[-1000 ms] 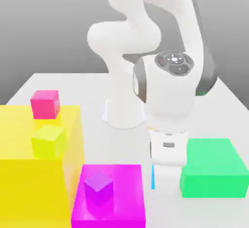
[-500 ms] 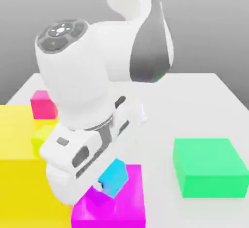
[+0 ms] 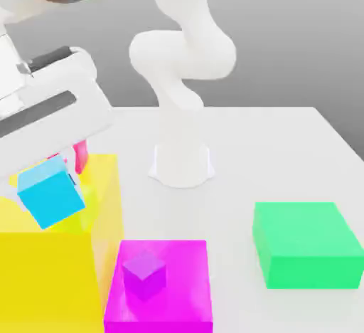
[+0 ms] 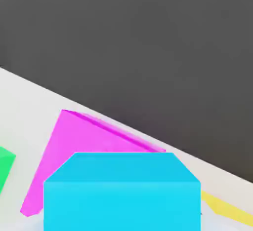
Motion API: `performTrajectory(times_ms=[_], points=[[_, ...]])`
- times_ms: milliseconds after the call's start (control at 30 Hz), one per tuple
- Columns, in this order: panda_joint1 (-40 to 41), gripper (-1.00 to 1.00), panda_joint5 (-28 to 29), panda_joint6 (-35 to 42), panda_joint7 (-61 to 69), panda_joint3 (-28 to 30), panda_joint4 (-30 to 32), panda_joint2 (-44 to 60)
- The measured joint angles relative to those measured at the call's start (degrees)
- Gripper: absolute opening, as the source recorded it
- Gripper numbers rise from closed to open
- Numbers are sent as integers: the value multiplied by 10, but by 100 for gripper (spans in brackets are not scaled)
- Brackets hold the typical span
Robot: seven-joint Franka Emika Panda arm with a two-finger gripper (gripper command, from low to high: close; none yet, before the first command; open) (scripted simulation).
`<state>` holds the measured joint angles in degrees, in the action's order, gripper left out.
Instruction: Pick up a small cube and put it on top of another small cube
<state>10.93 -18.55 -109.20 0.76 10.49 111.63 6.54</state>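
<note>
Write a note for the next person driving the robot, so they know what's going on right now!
Gripper: shut on the cyan cube, holding it tilted over by the big yellow block.
Other small cubes: the purple one sits on the magenta block. A yellow-green one and a pinkish-red one are by the yellow block, partly hidden.
Done: cyan cube picked up.
Left: set it on top of another small cube, then let go. Which cube is meant, I can't tell; probably level it first.
</note>
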Motion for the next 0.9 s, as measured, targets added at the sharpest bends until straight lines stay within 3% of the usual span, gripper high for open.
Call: performTrajectory(times_ms=[600,733,767,900], points=[[-10,-100,169,-55,-426,-23,110,-138],[-16,-100,187,-122,-449,-34,154,-121],[-16,100,188,-138,-450,-34,164,-116],[-16,100,188,-138,-450,-34,164,-116]])
